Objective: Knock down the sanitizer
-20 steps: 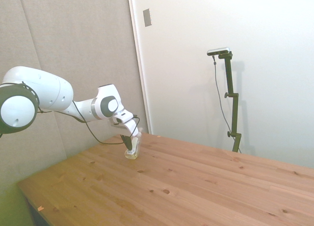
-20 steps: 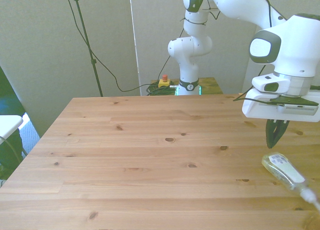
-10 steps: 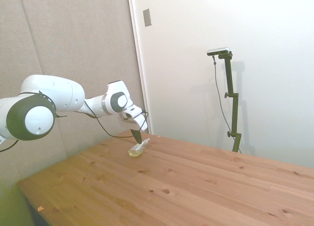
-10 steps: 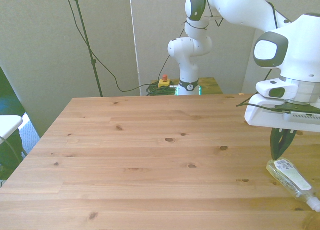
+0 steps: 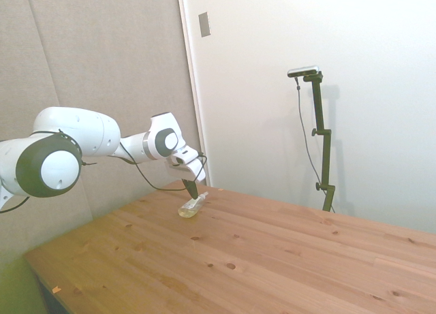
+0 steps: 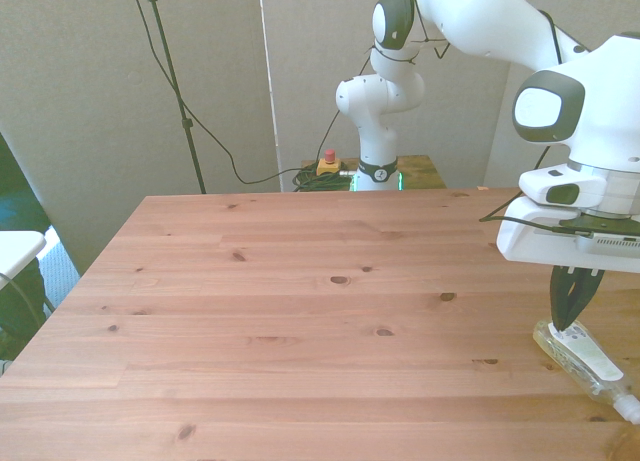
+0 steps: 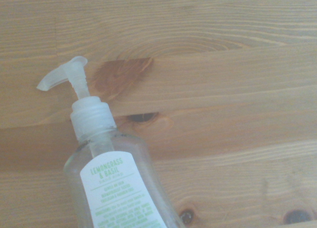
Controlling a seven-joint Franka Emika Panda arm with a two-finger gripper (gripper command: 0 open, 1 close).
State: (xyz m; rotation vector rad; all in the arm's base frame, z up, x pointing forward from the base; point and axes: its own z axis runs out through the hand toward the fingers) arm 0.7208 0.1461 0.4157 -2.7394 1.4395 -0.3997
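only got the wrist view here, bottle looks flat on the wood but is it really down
Observer: Yes. In the front view the sanitizer lies on its side on the table, pump end toward the camera.
Operator: where's the gripper then
Observer: The gripper hangs just above the bottle's base end, fingers close together, holding nothing.
Operator: bottle near an edge?
Observer: It lies near the table's edge at the front view's right. In the side view the sanitizer is close to the far edge, under the gripper.
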